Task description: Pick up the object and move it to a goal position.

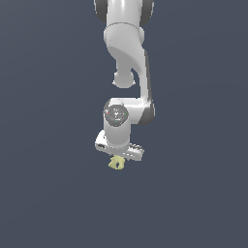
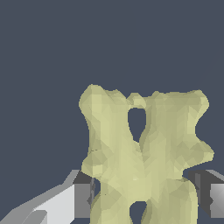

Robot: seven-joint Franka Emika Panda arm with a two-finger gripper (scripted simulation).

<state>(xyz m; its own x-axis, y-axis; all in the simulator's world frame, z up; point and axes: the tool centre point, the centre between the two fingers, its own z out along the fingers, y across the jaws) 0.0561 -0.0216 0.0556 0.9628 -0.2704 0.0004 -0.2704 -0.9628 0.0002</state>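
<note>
The object is a small pale yellow bumpy block with notched edges, showing just under the white hand in the exterior view. In the wrist view the object fills the middle of the picture, with a dark hole in it. My gripper has its grey fingertips pressed against both sides of the block. In the exterior view the gripper is mostly hidden by the hand and wrist above it. The arm hangs down from the top of that view.
A plain dark blue-grey surface lies all around the arm and behind the block. No other objects or edges show in either view.
</note>
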